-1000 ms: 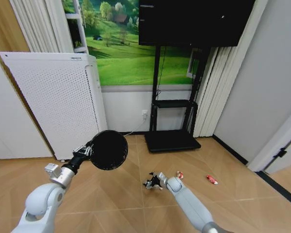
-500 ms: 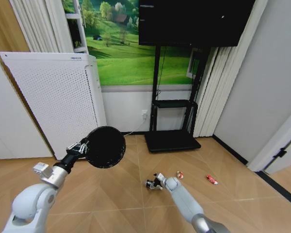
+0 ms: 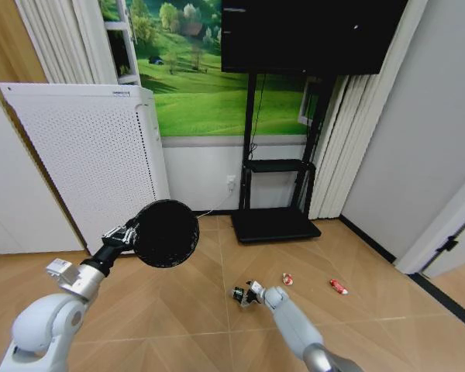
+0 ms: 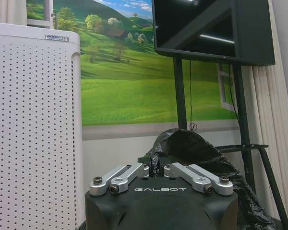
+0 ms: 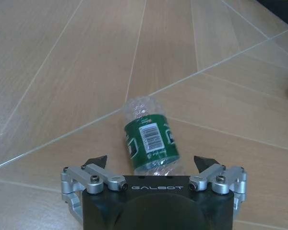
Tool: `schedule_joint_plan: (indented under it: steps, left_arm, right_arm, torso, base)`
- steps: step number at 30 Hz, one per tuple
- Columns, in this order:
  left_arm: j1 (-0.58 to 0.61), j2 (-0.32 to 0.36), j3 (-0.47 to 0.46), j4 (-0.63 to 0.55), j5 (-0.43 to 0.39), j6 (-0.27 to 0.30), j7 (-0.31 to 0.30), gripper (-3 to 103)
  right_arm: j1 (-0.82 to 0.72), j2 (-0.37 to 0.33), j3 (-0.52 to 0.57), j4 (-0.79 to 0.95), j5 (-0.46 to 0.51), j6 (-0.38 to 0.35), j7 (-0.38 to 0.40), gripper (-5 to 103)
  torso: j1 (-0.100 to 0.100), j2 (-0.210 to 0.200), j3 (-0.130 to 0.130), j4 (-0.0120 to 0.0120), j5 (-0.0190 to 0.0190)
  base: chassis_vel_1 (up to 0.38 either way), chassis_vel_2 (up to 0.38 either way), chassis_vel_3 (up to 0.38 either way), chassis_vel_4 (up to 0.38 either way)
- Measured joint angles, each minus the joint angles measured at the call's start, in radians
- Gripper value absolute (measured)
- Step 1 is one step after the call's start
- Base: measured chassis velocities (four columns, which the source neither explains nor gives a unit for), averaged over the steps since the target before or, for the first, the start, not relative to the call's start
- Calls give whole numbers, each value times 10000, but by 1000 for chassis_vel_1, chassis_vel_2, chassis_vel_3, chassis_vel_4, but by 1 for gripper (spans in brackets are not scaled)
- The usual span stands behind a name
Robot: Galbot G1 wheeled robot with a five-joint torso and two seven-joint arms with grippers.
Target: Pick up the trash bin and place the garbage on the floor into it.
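Bare floor (image 5: pixel 77 72) rings the bottle (image 5: pixel 151 141); open right gripper (image 5: pixel 151 165) straddles it

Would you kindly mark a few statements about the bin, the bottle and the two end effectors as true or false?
1. The left end effector holds the trash bin up off the floor. True.
2. The right end effector is shut on the bottle. False: its fingers are spread open either side of the bottle, which lies on the floor.
3. The bottle has a green label. True.
4. The two red-and-white wrappers are already inside the bin. False: both lie on the floor to the right of the right end effector.
5. The bin has a black bag liner. True.
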Motion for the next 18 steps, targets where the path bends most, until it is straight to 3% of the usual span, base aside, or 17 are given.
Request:
schedule_joint_plan:
  steps: [4,6,7,9,13,15,18]
  left_arm:
    - [64,-1,7,-108,0,12,-3,7]
    - [167,-30,8,-226,-3,19,-2,7]
    - [167,-30,8,-226,-3,19,-2,7]
    - [246,-81,6,-338,-9,22,25,7]
    - [251,-114,6,-360,-9,23,64,7]
    - [296,-120,-47,-421,-47,23,99,7]
    - [330,-103,-90,-464,-85,23,113,7]
  right_arm:
    - [-61,11,87,-51,-54,22,80,93]
    - [-91,12,141,-61,-141,17,92,82]
    - [-91,12,141,-61,-141,17,92,82]
    - [-114,12,224,-71,-181,17,97,65]
    - [-165,6,330,-41,-204,21,102,60]
    - [-240,-6,417,10,-244,63,118,44]
    - [-276,-14,446,33,-263,95,138,38]
  torso:
    - [0,0,0,0,0]
    - [0,-1,0,0,0]
    - [0,-1,0,0,0]
    - [-1,0,-1,1,1]
    - [-1,0,-1,0,0]
    - [-1,0,-1,-1,0]
    - [-1,0,-1,0,0]
  base:
    - [0,0,0,0]
    - [0,0,0,0]
    - [0,0,0,0]
    - [0,0,0,0]
    - [0,0,0,0]
    - [0,0,0,0]
    - [0,0,0,0]
